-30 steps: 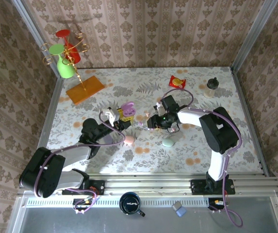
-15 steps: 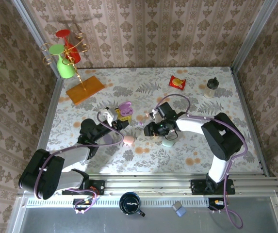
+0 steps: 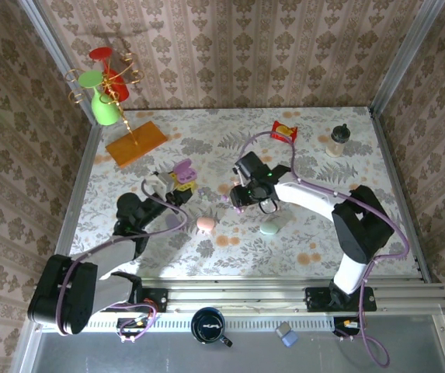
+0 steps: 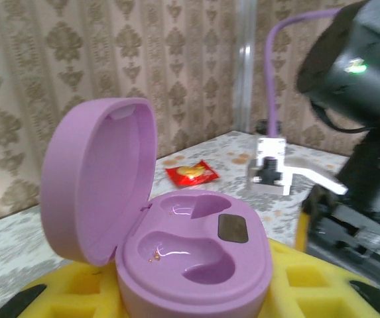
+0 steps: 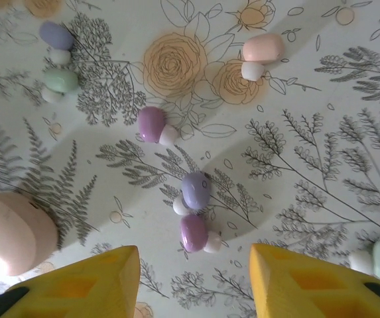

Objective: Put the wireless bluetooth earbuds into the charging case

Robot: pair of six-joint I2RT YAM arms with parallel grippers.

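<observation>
Nothing seated yet: both wells of the purple charging case gape empty, lid up, the case pinched in my left fingers. The earbuds lie scattered on the tabletop. My right fingers hang spread over a purple bud. It lies flat, long axis slanting across the gap, white tip toward the right-hand finger. Every bud is left to fetch, I reckon.

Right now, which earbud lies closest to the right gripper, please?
The purple earbud just ahead of the fingers; the other purple one lies farther off.
</observation>
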